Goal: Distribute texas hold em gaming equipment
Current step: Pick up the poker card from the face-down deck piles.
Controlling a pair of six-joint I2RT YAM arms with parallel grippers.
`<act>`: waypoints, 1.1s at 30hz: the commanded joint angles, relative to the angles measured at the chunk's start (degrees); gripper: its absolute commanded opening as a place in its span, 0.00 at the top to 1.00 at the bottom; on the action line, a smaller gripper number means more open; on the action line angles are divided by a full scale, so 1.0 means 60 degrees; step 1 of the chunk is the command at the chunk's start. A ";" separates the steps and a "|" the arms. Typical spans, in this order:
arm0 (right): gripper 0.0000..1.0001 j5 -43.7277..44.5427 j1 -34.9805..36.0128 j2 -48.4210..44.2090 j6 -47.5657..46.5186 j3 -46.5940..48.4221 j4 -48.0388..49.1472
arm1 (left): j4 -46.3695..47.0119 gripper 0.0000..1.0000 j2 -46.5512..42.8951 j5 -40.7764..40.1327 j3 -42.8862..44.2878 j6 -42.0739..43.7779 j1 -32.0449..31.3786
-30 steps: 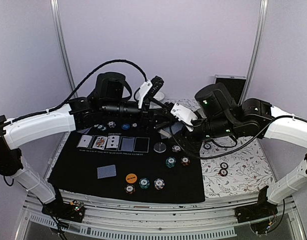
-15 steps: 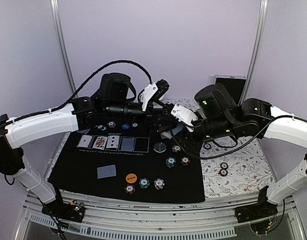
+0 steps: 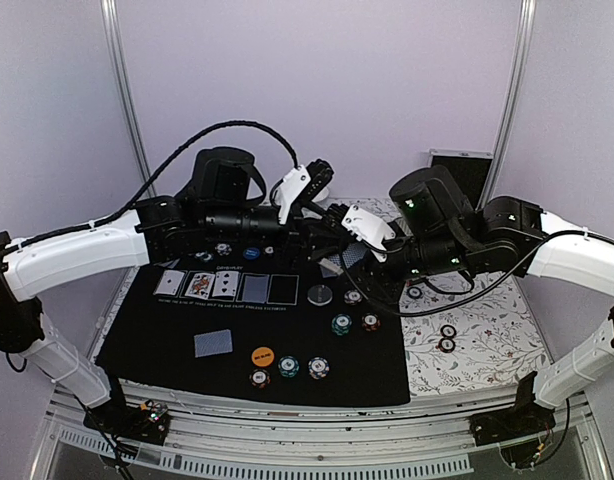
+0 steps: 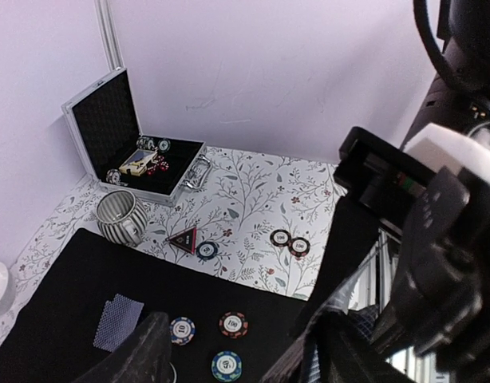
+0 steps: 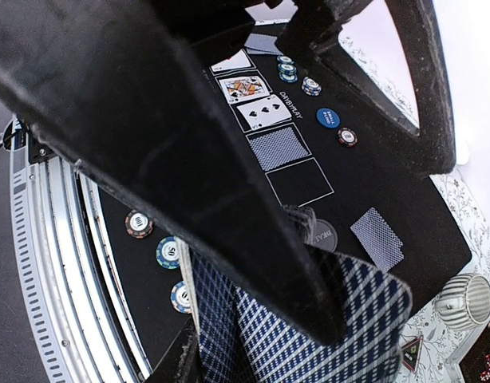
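Seemingly dealing cards. Holds deck point(image 5: 301, 335) clenched in right claw point(image 3: 345, 258), at 1 o'clock over mat point(image 3: 157, 345). Has left claw point(image 4: 237, 359) spread beside, grasping nothing visible. Next, probably: pinch only top card, lay in empty slot point(image 3: 283, 289) at 7 o'clock. Cannot see fingertip contact; left tips cut off.

Three face-up playing cards point(image 3: 198, 285), several blue-checked face-down cards point(image 3: 213, 343) and one blue-checked deck point(image 5: 309, 335) show. There is one orange disc point(image 3: 263, 355), one blue disc point(image 3: 251, 253), one grey round dealer button point(image 3: 320, 294), one red triangular marker point(image 4: 183, 238) and one ribbed metal mug point(image 4: 122, 216). Six edge-striped poker chips point(image 3: 289, 367) lie on the near half of the black mat point(image 3: 147, 340), and three lie on the floral cloth point(image 3: 487, 330).
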 commanded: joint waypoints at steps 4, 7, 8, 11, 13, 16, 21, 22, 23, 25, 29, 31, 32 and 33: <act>0.96 -0.0143 0.0110 -0.0212 -0.0035 0.0123 0.0347 | 0.0210 0.62 -0.0233 0.0930 -0.0176 0.0214 0.0103; 0.96 -0.0127 0.0099 -0.0229 -0.0021 0.0096 0.0346 | 0.0266 0.78 -0.0315 0.1022 -0.0197 0.0215 0.0103; 0.96 -0.0132 0.0109 -0.0233 -0.0025 0.0081 0.0357 | 0.0254 0.79 -0.0369 0.0955 -0.0225 0.0228 0.0103; 0.96 -0.0112 0.0107 -0.0282 -0.0013 0.0039 0.0339 | 0.0260 0.82 -0.0539 0.0827 -0.0359 0.0299 0.0103; 0.96 -0.0090 0.0110 -0.0286 -0.0012 0.0021 0.0356 | 0.0254 0.84 -0.0659 0.0774 -0.0432 0.0337 0.0113; 0.96 -0.0075 0.0108 -0.0282 -0.0013 -0.0008 0.0356 | 0.0285 0.84 -0.0826 0.0623 -0.0546 0.0338 0.0118; 0.96 -0.0070 0.0110 -0.0280 -0.0013 -0.0019 0.0378 | 0.0323 0.84 -0.0864 0.0631 -0.0579 0.0281 0.0125; 0.96 -0.0072 0.0110 -0.0286 -0.0024 -0.0021 0.0374 | 0.0329 0.86 -0.0867 0.0625 -0.0578 0.0282 0.0112; 0.96 -0.0057 0.0108 -0.0294 -0.0022 -0.0023 0.0379 | 0.0320 0.89 -0.0863 0.0613 -0.0591 0.0280 0.0128; 0.96 -0.0046 0.0105 -0.0321 -0.0014 -0.0049 0.0367 | 0.0329 0.92 -0.0937 0.0609 -0.0600 0.0272 0.0129; 0.96 -0.0007 0.0109 -0.0370 0.0015 -0.0118 0.0376 | 0.0414 1.00 -0.1228 0.0854 -0.0753 0.0262 0.0203; 0.96 0.0026 0.0100 -0.0382 0.0021 -0.0140 0.0375 | 0.0499 1.00 -0.1373 0.0931 -0.0863 0.0150 0.0279; 0.96 0.0034 0.0098 -0.0392 0.0017 -0.0141 0.0368 | 0.0536 1.00 -0.1439 0.1029 -0.0927 0.0086 0.0330; 0.96 0.0035 0.0101 -0.0386 0.0023 -0.0139 0.0374 | 0.0548 1.00 -0.1497 0.1114 -0.0970 0.0028 0.0364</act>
